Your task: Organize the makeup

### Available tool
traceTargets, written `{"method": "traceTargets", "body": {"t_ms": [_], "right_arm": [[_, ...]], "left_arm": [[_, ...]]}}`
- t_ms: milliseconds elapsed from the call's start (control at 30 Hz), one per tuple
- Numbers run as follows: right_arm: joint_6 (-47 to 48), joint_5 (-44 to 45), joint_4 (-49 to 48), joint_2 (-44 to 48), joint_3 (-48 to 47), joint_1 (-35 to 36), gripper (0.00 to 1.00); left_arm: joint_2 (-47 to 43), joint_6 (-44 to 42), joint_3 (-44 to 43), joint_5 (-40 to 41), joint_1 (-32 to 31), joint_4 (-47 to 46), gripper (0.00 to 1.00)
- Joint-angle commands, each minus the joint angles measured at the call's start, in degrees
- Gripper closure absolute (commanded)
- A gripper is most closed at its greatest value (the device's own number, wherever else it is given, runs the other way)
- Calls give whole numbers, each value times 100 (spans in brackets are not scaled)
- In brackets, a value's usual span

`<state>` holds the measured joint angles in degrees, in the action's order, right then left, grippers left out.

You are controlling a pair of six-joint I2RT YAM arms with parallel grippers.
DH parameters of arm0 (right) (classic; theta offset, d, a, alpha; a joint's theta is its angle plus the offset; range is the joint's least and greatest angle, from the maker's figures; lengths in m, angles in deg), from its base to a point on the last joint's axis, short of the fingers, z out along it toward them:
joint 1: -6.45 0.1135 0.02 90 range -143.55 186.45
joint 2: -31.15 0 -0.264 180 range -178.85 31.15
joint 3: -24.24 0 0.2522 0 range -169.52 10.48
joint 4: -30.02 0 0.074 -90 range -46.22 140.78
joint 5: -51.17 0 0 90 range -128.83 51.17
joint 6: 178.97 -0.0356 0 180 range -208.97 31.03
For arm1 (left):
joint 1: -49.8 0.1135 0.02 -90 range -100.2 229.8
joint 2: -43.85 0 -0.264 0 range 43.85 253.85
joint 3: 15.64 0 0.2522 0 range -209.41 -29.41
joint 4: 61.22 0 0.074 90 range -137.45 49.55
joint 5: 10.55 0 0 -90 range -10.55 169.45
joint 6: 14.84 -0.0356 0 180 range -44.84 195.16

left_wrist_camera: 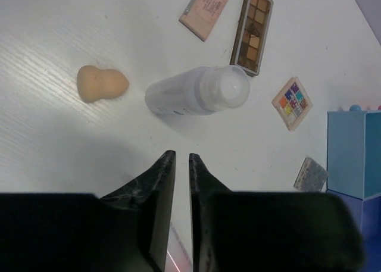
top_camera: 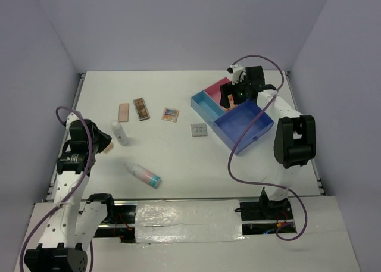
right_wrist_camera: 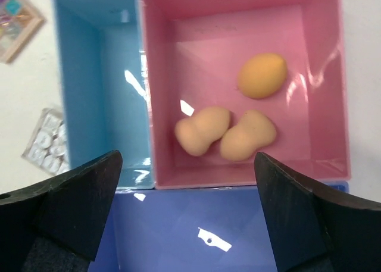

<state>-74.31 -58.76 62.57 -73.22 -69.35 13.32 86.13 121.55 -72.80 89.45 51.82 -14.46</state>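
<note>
Three sponges (right_wrist_camera: 201,131) in the pink compartment (right_wrist_camera: 202,40) under wide-apart right fingers (right_wrist_camera: 71,206); left fingers (left_wrist_camera: 159,188) nearly together, empty.

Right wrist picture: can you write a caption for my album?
Open right gripper above three tan sponges lying in the pink tray compartment.

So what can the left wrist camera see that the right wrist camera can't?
Only the left wrist camera shows a loose sponge on the table, the white bottle, the peach palette and the brown palette. Only the right wrist camera shows three sponges inside the tray's pink compartment. Both show the multicoloured palette, the grey palette and the tray's blue part.
</note>
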Motion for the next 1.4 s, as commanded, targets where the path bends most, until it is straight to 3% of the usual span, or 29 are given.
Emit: {"method": "traceTargets", "body": {"t_ms": [0,67,200,300,333,367,433,867,1133,1233,1367], "right_arm": [[485,-1143,520,400,-331,-107,0],[757,-1943,722,646,-305,-134,0],[837,-2876,925,1033,-86,-125,0],[706,-3105,759,1375,265,-125,0],[679,-3105,689,1455,345,-125,1],[670,-3114,679,1595,415,-125,1],[661,-3132,696,1701,574,-125,1],[407,-3184,486,2000,1110,-125,2],[240,-3202,363,2132,1391,-116,2],[266,-3185,406,2185,1461,-116,2],[345,-3158,520,2229,1479,-99,2]], "left_arm": [[78,37,147,-436,324,-152,75],[175,37,270,-586,544,-205,83],[421,63,472,-894,887,-320,84],[667,89,595,-938,1142,-390,69],[798,107,630,-938,1247,-416,55],[869,107,648,-930,1300,-504,48],[1123,98,666,-930,1458,-609,42],[2723,-279,446,-244,1652,-1374,43],[3348,-315,516,-270,1661,-2042,52],[3523,-324,516,-279,1652,-2165,62],[3594,-315,534,-297,1661,-2192,89]]}}
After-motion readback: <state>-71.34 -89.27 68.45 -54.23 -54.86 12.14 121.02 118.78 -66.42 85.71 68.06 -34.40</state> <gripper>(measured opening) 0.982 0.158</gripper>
